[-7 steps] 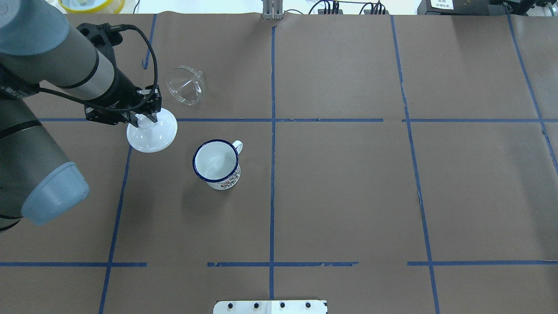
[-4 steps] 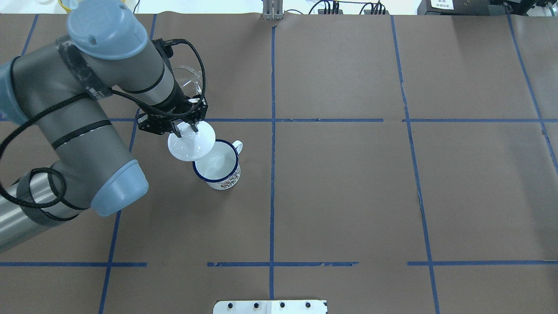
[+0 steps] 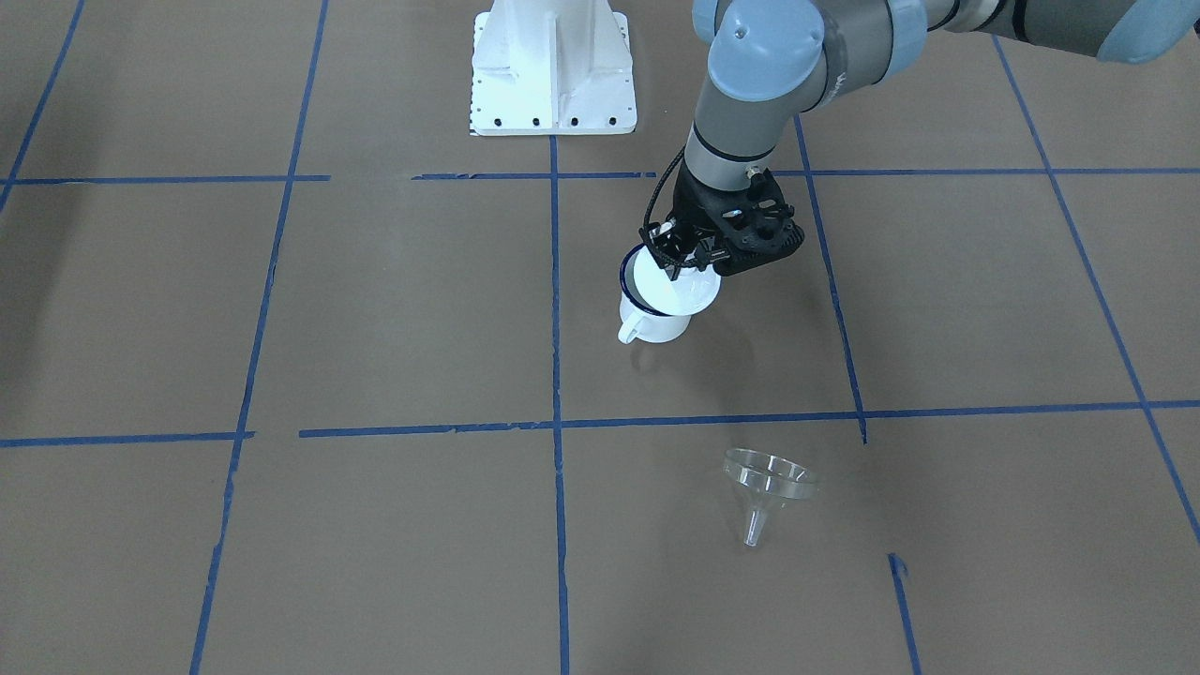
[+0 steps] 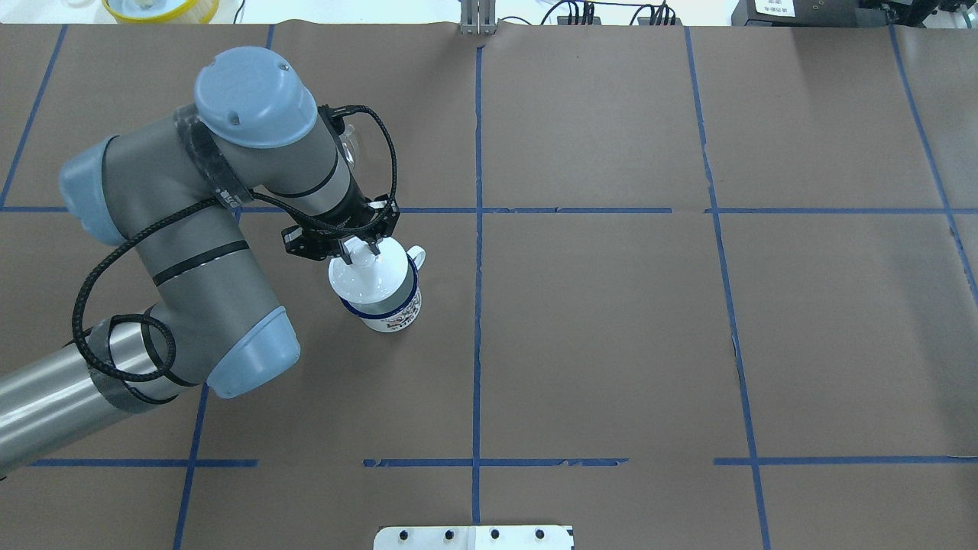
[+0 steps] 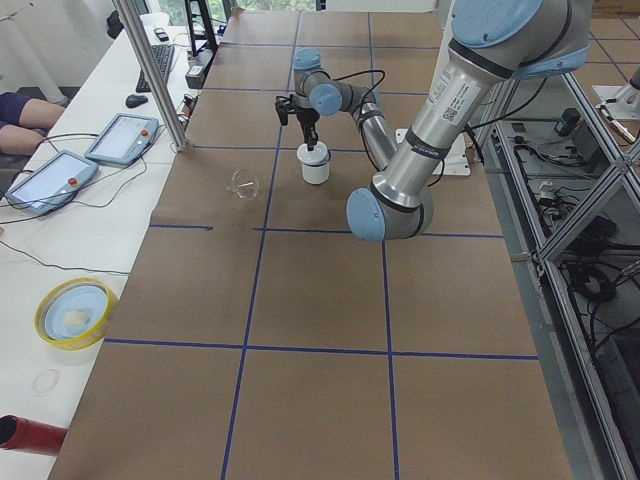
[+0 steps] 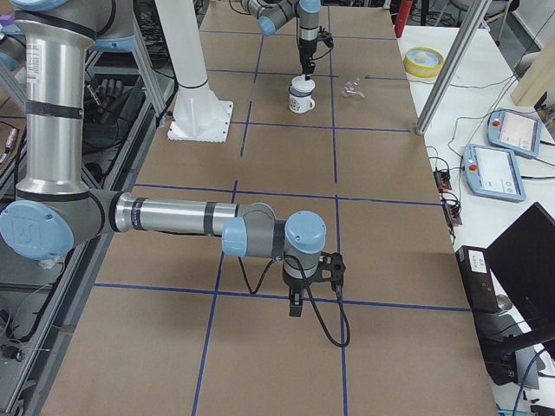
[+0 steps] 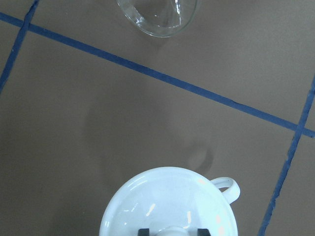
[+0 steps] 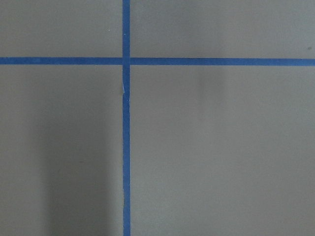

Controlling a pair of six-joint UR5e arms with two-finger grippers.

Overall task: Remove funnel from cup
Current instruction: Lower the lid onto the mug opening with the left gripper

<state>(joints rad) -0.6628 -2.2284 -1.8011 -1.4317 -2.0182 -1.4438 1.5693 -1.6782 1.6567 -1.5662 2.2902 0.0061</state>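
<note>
I see the funnel [image 3: 769, 487] already out of the cup [image 3: 653, 325], resting on the table [image 3: 375, 309] on the far side, well apart from it. My left gripper [image 4: 360, 256] pinches a white lid [image 4: 372, 281] over the cup's mouth. The right gripper's [image 6: 296, 305] jaws stand open.

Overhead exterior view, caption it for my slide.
Left gripper holds the lid over the cup; funnel half hidden behind the arm.
</note>
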